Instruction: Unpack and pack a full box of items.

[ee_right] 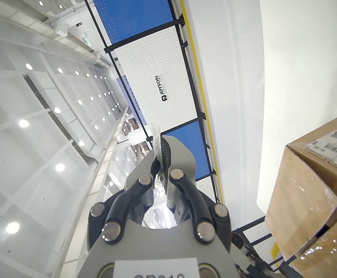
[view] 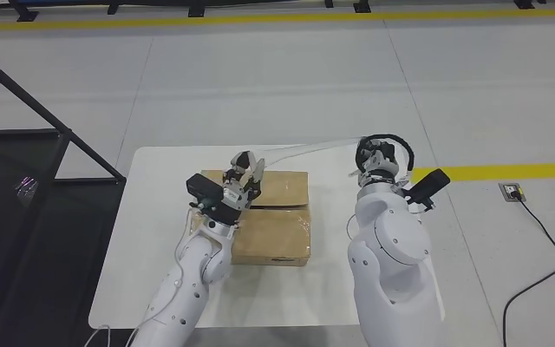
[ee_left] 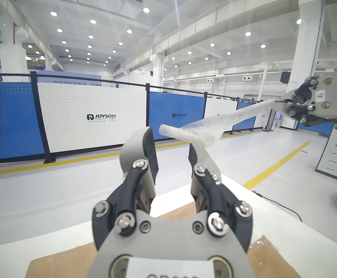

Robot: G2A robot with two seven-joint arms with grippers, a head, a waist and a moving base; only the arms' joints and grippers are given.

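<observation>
Clear tape strip strung between the two grippers!
The right gripper pinches one end tight; the left gripper is partly open, the strip's other end lying against one finger. The cardboard box sits right beneath the left gripper on the table.

This is a large industrial hall, a factory-style test floor, shown by the high white ceiling with rows of round lamps, blue and white perforated partition panels in black frames, yellow lines on the pale grey floor, and a white worktop.
</observation>
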